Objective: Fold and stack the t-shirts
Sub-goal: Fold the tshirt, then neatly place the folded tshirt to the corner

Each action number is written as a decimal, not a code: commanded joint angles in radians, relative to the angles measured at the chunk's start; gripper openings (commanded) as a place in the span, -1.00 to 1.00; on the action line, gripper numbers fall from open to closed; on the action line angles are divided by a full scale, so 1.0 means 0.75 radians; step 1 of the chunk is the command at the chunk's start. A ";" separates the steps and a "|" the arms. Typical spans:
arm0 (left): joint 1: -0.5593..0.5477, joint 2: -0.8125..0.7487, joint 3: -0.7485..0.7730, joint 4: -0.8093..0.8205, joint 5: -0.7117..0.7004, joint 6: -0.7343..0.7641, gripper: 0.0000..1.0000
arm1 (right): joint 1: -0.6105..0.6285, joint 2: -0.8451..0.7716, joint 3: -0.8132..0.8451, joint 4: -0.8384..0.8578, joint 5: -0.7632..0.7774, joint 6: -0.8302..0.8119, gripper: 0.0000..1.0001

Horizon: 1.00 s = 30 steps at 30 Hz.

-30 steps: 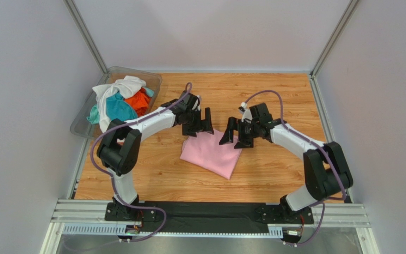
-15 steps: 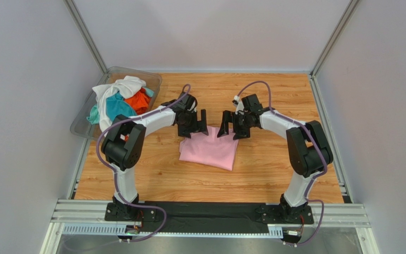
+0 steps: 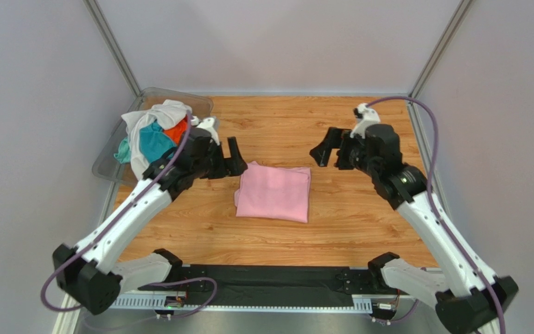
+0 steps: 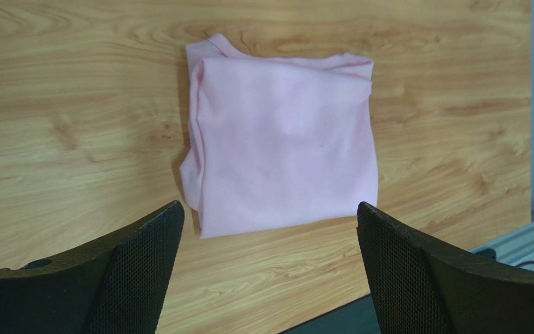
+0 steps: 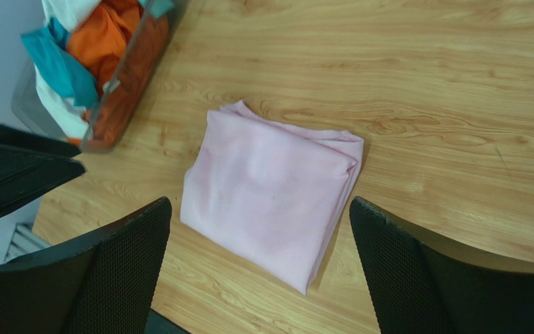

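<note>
Pink t-shirt [image 3: 274, 193] folded centre; left gripper [image 4: 268, 209], right gripper [image 5: 259, 205] gape empty. We should next take this shirt with right gripper.

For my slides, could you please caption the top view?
Folded pink t-shirt lies between open left end effector and open right end effector.

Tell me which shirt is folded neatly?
The light pink t-shirt, alone on the table. The white t-shirt, teal t-shirt and orange t-shirt are crumpled in the clear bin.
</note>
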<state>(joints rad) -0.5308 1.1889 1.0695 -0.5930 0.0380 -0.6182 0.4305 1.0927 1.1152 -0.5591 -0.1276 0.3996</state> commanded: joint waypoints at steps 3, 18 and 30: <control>-0.002 -0.280 -0.127 -0.289 -0.267 -0.039 0.99 | -0.005 -0.211 -0.302 0.064 0.205 0.222 1.00; -0.002 -0.532 -0.297 -0.426 -0.449 -0.198 0.99 | 0.103 0.338 -0.329 0.064 0.119 0.255 0.83; -0.002 -0.577 -0.330 -0.416 -0.423 -0.205 0.99 | 0.172 0.756 -0.147 0.128 0.168 0.271 0.08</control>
<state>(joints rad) -0.5308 0.7658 0.8268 -0.9157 -0.2756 -0.7609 0.5339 1.6241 0.9543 -0.5098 -0.0265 0.5987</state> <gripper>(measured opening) 0.995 0.551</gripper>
